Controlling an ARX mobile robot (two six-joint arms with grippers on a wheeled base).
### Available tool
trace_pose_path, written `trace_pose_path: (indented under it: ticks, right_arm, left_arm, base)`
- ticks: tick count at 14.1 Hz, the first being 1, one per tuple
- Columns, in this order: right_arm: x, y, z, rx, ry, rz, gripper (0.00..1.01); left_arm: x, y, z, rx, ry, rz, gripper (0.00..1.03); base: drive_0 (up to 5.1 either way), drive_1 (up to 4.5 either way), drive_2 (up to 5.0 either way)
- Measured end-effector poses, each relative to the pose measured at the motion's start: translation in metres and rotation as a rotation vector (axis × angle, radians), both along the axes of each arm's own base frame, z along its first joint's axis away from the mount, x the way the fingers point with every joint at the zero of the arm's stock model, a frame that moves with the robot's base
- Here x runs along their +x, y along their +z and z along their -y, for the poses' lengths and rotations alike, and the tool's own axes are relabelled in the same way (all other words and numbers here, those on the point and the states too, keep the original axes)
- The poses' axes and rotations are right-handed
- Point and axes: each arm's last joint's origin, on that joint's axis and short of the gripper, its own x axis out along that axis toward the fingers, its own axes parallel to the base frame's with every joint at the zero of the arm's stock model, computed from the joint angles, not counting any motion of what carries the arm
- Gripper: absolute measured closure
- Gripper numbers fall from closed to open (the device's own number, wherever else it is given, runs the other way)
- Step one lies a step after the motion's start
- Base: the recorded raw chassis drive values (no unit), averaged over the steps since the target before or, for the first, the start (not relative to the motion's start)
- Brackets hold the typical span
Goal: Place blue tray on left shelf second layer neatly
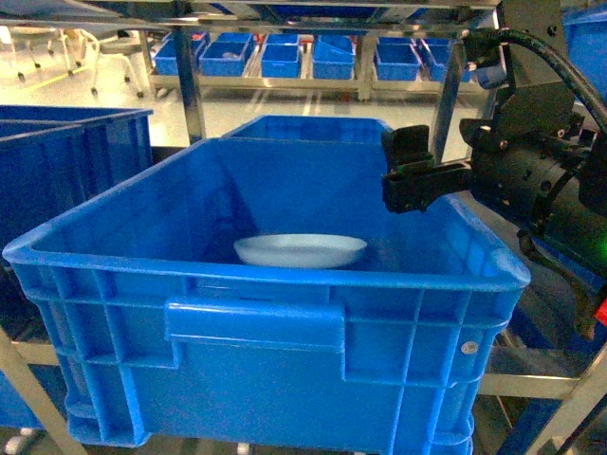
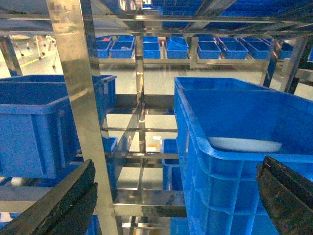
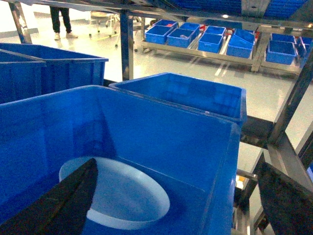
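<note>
The blue tray (image 1: 300, 250) is a pale round dish lying flat on the floor of a big blue crate (image 1: 285, 379). It also shows in the right wrist view as the tray (image 3: 120, 196), and just over the crate's rim in the left wrist view (image 2: 244, 144). My right gripper (image 1: 413, 175) hangs over the crate's right rim; it is open (image 3: 176, 205), one finger inside and one outside the wall, holding nothing. My left gripper (image 2: 171, 205) is open and empty, facing the steel upright of the left shelf (image 2: 78, 98) and the crate's side.
Another blue crate (image 1: 313, 128) stands behind the front one and a dark-blue crate (image 1: 66, 161) to the left. Steel shelf bars (image 2: 146, 156) cross lower down. Rows of small blue bins (image 1: 285, 57) line a far rack.
</note>
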Motion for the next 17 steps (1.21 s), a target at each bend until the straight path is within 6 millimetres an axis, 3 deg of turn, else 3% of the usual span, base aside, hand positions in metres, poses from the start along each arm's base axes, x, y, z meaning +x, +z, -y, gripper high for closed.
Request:
trace_pose_path:
  ticks: [1,10,17]
  right_arm:
    - [-0.005,-0.002,0.001,0.005,-0.001,-0.008,0.01]
    - [-0.067,0.013,0.012,0.029,-0.001,0.042,0.03]
    - [-0.101,0.017,0.051,0.005,-0.097,0.06,0.03]
  left_arm:
    - [0.0,0.0,0.0,0.0,0.0,0.0,0.05]
    - [0.0,0.0,0.0,0.0,0.0,0.0,0.05]
    - [0.0,0.0,0.0,0.0,0.0,0.0,0.05]
  base:
    - [0.0,0.0,0.0]
    - [0.0,0.0,0.0]
    - [0.0,0.0,0.0]
